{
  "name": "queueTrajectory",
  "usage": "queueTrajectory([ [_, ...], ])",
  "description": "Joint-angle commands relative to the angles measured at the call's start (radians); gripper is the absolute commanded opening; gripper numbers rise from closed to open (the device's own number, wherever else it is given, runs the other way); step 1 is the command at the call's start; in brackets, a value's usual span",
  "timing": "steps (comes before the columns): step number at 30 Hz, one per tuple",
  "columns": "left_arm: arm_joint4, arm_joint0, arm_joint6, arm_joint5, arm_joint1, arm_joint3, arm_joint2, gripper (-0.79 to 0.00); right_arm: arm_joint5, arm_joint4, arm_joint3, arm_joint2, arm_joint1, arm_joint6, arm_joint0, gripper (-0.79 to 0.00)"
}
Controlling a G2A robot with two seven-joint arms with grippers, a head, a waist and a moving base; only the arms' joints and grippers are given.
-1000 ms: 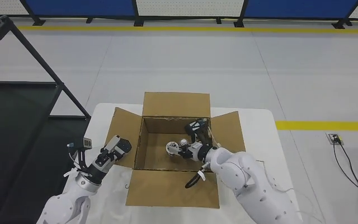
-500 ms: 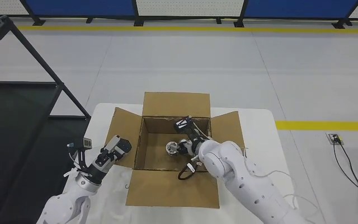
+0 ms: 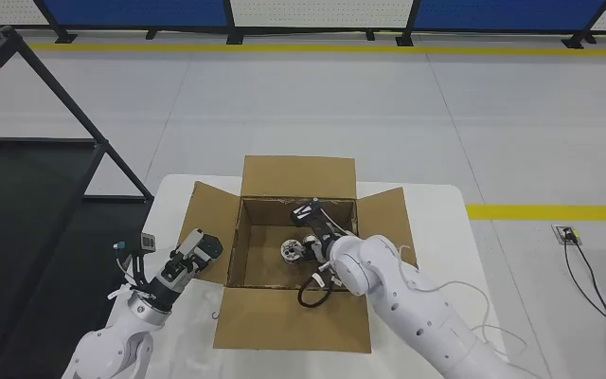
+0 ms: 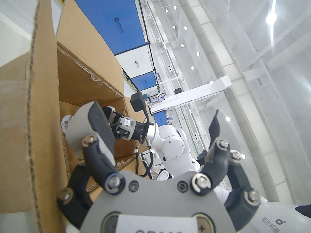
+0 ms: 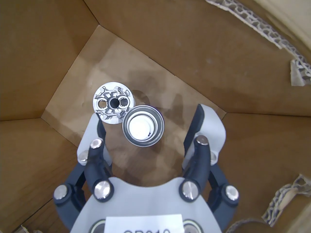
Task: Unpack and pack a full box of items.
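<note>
An open cardboard box stands in the middle of the white table. On the box floor a metal can with a white top stands upright, touching a round metal disc with holes. My right gripper hangs open straight above the can, one finger on each side, not touching it. From above, the metal pieces glint beside the right gripper inside the box. My left gripper is open and empty outside the box's left flap.
All four box flaps are folded outward, with torn corrugated edges along the rim. A black metal frame stands left of the table. The box floor around the two metal items is bare cardboard.
My right arm has swung left and deeper into the box, bringing its open gripper over the metal can. The left arm has stayed still.
</note>
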Motion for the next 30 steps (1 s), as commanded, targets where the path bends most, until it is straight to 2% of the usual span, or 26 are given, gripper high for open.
queueTrajectory([
  [1,0.0,0.0,0.0,0.0,0.0,0.0,0.0,0.0,-0.002,-0.003,0.005,0.0,-0.003,0.003,0.001,-0.339],
  [2,0.0,0.0,0.0,0.0,0.0,0.0,0.0,0.0,-0.003,-0.004,0.008,0.001,-0.005,0.003,0.0,-0.409],
  [4,0.0,0.0,0.0,0.0,0.0,0.0,0.0,0.0,-0.006,-0.005,0.013,0.003,-0.008,0.002,0.0,-0.428],
  [8,0.0,0.0,0.0,0.0,0.0,0.0,0.0,0.0,-0.011,-0.009,0.02,0.009,-0.014,0.002,-0.001,-0.56],
  [12,0.0,0.0,0.0,0.0,0.0,0.0,0.0,0.0,-0.016,-0.021,0.003,0.024,-0.015,-0.009,-0.009,-0.785],
  [19,0.0,0.0,0.0,0.0,0.0,0.0,0.0,0.0,-0.026,-0.064,-0.108,0.079,0.002,-0.024,-0.066,-0.785],
  [30,0.0,0.0,0.0,0.0,0.0,0.0,0.0,0.0,-0.003,-0.178,-0.443,0.225,0.048,-0.082,-0.266,-0.785],
])
